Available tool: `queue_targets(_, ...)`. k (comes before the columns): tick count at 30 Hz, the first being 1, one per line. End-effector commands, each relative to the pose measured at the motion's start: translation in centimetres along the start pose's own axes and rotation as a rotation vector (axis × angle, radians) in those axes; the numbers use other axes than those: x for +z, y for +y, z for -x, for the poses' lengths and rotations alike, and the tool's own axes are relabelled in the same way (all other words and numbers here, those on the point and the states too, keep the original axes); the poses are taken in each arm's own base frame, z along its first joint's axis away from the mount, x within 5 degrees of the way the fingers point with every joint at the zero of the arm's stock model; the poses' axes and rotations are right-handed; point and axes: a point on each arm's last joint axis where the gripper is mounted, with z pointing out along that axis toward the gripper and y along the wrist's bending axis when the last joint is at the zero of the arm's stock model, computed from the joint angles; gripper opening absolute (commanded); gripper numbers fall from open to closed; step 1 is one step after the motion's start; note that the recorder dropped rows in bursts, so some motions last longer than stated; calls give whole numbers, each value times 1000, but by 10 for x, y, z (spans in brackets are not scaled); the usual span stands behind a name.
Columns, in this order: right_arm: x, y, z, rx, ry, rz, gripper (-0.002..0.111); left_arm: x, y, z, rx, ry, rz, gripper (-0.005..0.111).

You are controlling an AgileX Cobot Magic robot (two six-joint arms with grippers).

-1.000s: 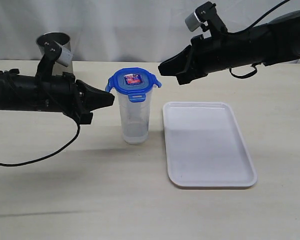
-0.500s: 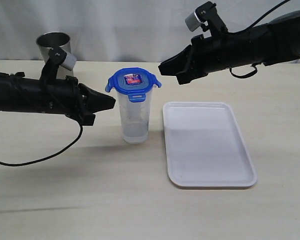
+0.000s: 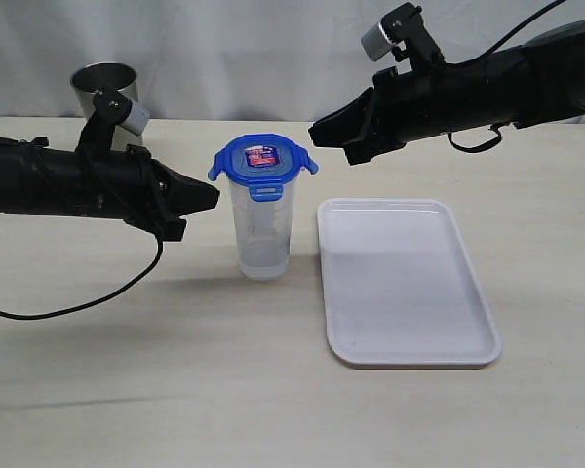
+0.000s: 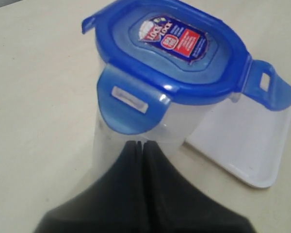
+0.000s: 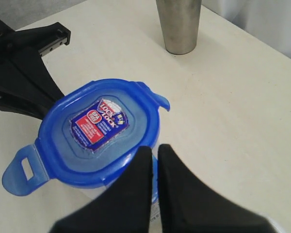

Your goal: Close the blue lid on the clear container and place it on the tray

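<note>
The clear container (image 3: 264, 237) stands upright on the table with the blue lid (image 3: 262, 159) sitting on top. Its front flap (image 3: 265, 191) is folded down and its side flaps stick outward. My left gripper (image 3: 214, 197) is shut and empty, its tip level with the container's upper wall, just left of it. In the left wrist view that gripper (image 4: 141, 144) points at the container (image 4: 184, 132) below a folded flap (image 4: 128, 104). My right gripper (image 3: 314, 132) is shut, hovering just right of the lid and slightly above it (image 5: 155, 148). The white tray (image 3: 406, 283) lies right of the container.
A steel cup (image 3: 104, 85) stands at the back left behind the left arm, and shows in the right wrist view (image 5: 179, 24). A black cable (image 3: 97, 297) loops under the left arm. A pale curtain backs the table.
The left arm has shifted slightly and its tip has drawn back a little from the lid's left flap. The right arm, container and tray stay put.
</note>
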Motion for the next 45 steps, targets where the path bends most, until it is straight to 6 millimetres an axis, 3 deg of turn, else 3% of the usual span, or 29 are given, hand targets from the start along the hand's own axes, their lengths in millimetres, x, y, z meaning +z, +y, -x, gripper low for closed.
queue_targets(1,-1,1,0,-7,-2,-3,5,0,1,3,30,-13,5,0)
queue_targets(6,-2,1,-1,-23,16,-3,5,-5,11,-13,92,120,77,0)
queue_targets(8,-4,2,1,-38,22,-9,5,-13,21,-23,39,66,-14,0)
queue_targets(12,-5,3,1,-49,31,-11,5,-19,53,-48,-91,34,2,0)
queue_targets(14,-5,3,1,-48,31,-12,5,-21,57,-47,-86,42,31,0)
queue_targets(17,-5,2,1,-48,31,-14,5,-33,76,-41,-122,102,303,0)
queue_targets(25,-5,2,1,-48,31,-19,5,-63,88,-26,-77,204,588,0)
queue_targets(30,-5,2,1,-48,31,-19,5,-102,99,-25,-232,314,1003,0)
queue_targets(35,-5,2,1,-48,31,-14,5,-122,94,-20,-284,164,1184,0)
queue_targets(38,-5,2,1,-46,31,-15,5,-137,79,-32,-232,-226,1393,0)
queue_targets(40,-5,2,1,-46,31,-15,5,-138,63,-45,-240,-452,1284,0)
queue_targets(42,-5,2,1,-46,31,-15,5,-132,47,-47,-231,-608,1023,0)
queue_targets(45,-5,2,1,-46,31,-15,5,-120,36,-39,-66,-549,665,0)
